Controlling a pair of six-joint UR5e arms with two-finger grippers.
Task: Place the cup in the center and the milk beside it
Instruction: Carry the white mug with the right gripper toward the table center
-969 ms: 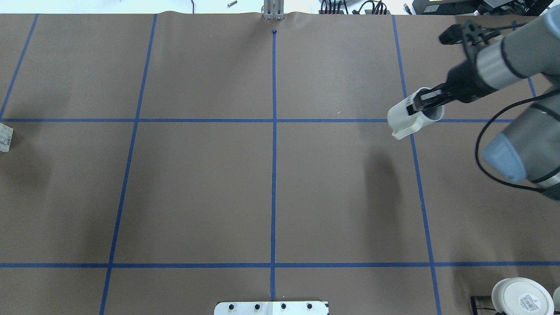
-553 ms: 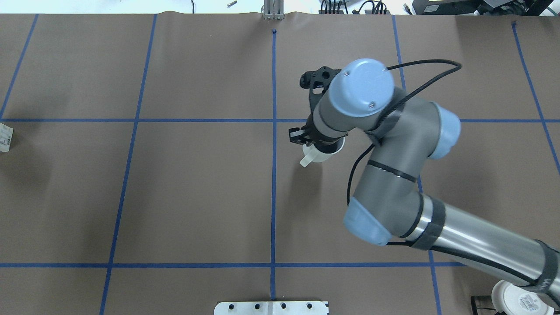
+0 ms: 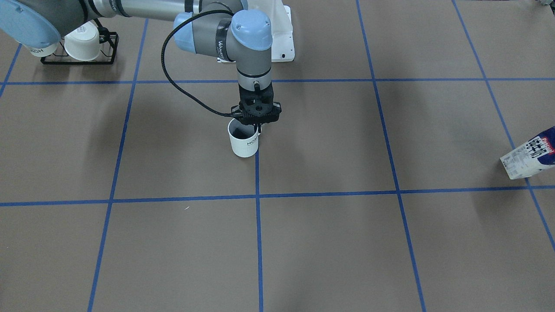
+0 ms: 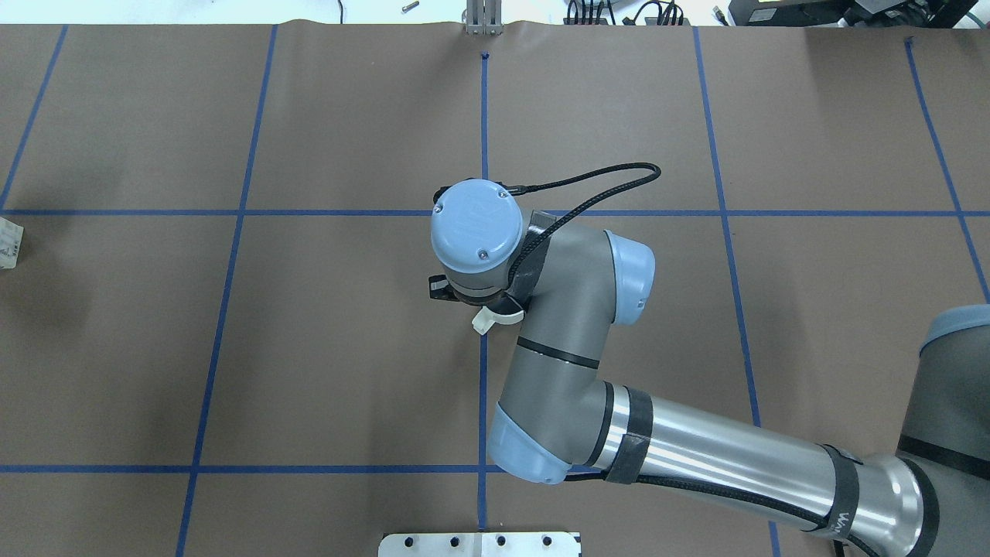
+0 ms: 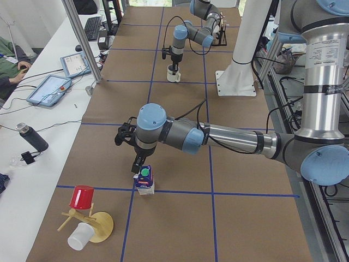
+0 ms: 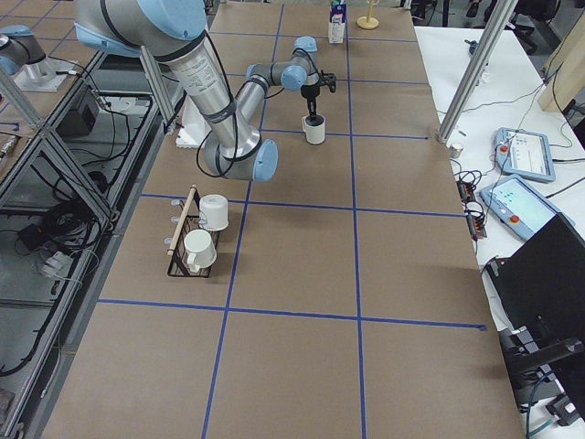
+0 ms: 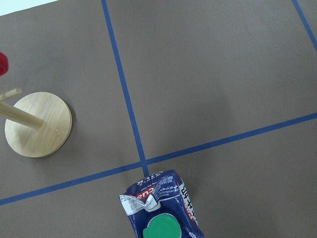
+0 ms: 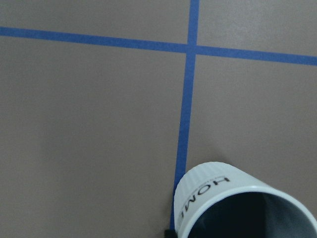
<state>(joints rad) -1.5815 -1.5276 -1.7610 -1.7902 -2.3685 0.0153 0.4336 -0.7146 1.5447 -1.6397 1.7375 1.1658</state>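
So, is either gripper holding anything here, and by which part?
The right gripper holds the cup by its rim, one finger inside. The left gripper hangs over the milk; whether it grips it cannot be told.

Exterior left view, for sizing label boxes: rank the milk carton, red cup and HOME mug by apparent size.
1. Milk carton and red cup: about alike, no ranking.
2. HOME mug: smallest, though it stands far from the camera.
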